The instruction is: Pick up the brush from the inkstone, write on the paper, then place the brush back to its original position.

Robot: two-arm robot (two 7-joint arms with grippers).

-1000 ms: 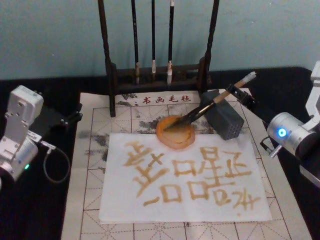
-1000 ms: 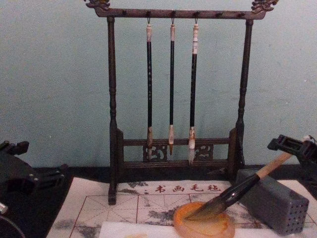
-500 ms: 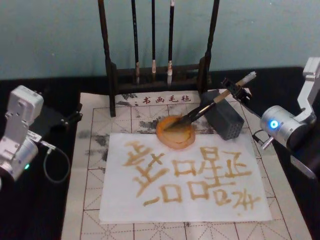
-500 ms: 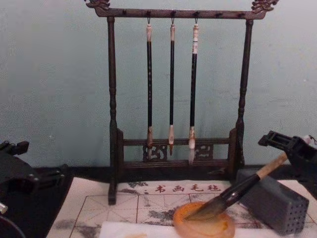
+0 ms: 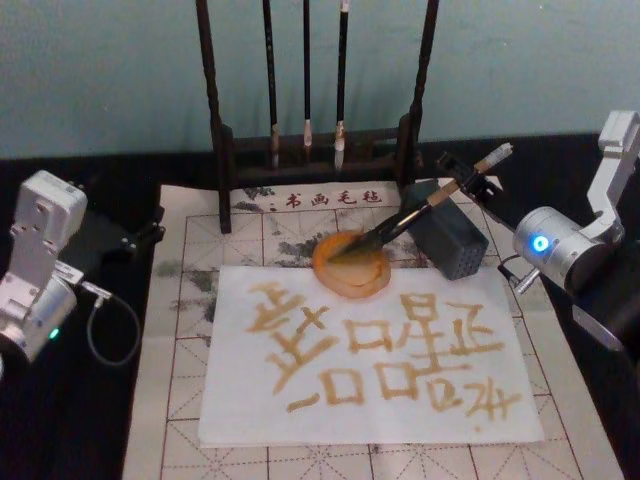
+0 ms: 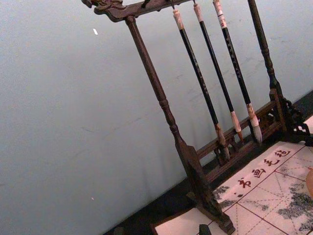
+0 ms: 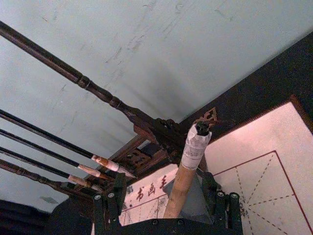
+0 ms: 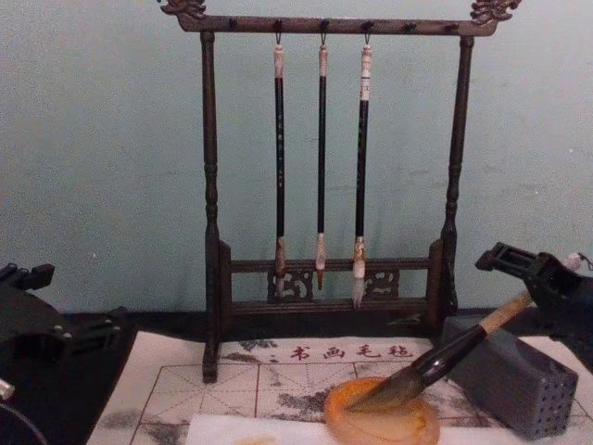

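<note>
Now, taking the head view as a clock face centred on the inkstone (image 5: 350, 288), with twelve o'clock toward the far wall, we find the brush (image 5: 420, 205) lying with its dark bristles down in the orange dish. Its handle slants up and away toward two o'clock. The black lower section crosses over the top edge of the grey block (image 5: 452, 243), which stands just beside the inkstone at two to three o'clock.

The right gripper (image 5: 466, 180) sits at two o'clock as well, at the tan upper part of the handle. In the right wrist view we see its fingers (image 7: 106, 203) spread, one on each side of the handle with a gap on either side. It is released and grips nothing. The whitish end of the handle sticks out past the fingers.

The left gripper (image 5: 145, 230) is parked at nine o'clock, just off the mat's edge over the black table (image 5: 110, 180). In the chest view its two fingers stand apart, so we read it as released and empty too.

The paper (image 5: 240, 410) lies at six o'clock, covered in tan characters, and the inkstone's near rim overlaps its far edge. Paper and dish both rest on the gridded felt mat (image 5: 180, 400). At twelve o'clock stands the dark wooden rack (image 5: 213, 120), with three thin brushes (image 8: 321, 158) hanging from its top bar.
</note>
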